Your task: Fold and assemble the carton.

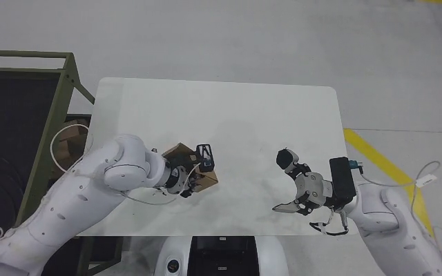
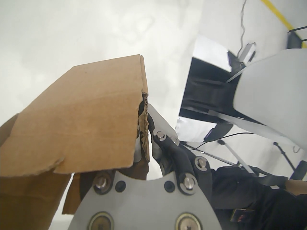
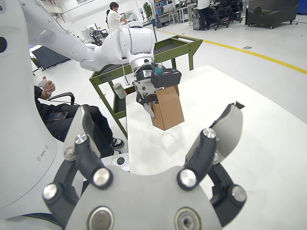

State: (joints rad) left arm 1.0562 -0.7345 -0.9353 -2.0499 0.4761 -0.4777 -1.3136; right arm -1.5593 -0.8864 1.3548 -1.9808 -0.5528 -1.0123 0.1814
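A small brown carton [image 1: 185,157] is held just above the white table [image 1: 228,110], left of its middle. My left gripper [image 1: 195,181] is shut on the carton's side wall at a torn edge [image 2: 144,123]. From the right wrist view the carton [image 3: 168,111] hangs lifted, its shadow on the table beneath, with the left gripper [image 3: 150,106] clamped on its near corner. My right gripper [image 1: 289,185] stands open over the table's right front, its fingers [image 3: 231,123] spread wide with nothing between them.
A green metal cart [image 1: 41,90] stands off the table's left side, with cardboard pieces [image 1: 69,145] beside it. A seated person's legs [image 3: 79,118] are near the table's front corner. A yellow floor line [image 1: 376,162] runs to the right.
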